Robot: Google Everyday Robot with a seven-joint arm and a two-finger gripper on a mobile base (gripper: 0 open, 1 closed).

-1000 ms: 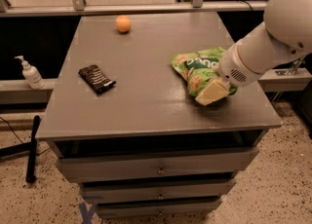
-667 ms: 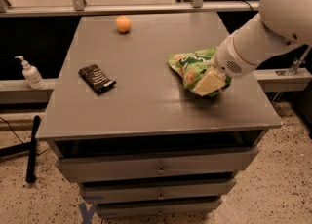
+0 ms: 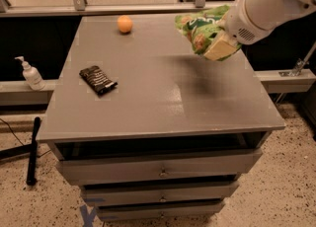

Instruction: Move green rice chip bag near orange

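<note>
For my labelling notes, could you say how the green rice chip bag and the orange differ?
The green rice chip bag is crumpled, green and far larger; the orange is round, small and plain orange. The bag hangs above the table in the gripper at the far right; the orange rests on the table. Both are near the far edge.

Upper right of frame: green rice chip bag [image 3: 198, 27], bright green with white lettering and beige chip pictures, clamped in the gripper [image 3: 217, 46], whose visible part is pale yellow-beige. Arm [image 3: 276, 4] white. Orange [image 3: 125, 24] plain orange, upper centre-left. Packet [image 3: 98, 79] black with faint pale print, left. Desk [image 3: 148, 107] flat grey with a dark shadow patch. Pump bottle [image 3: 31, 74] white. Floor [image 3: 276, 191] speckled beige.
</note>
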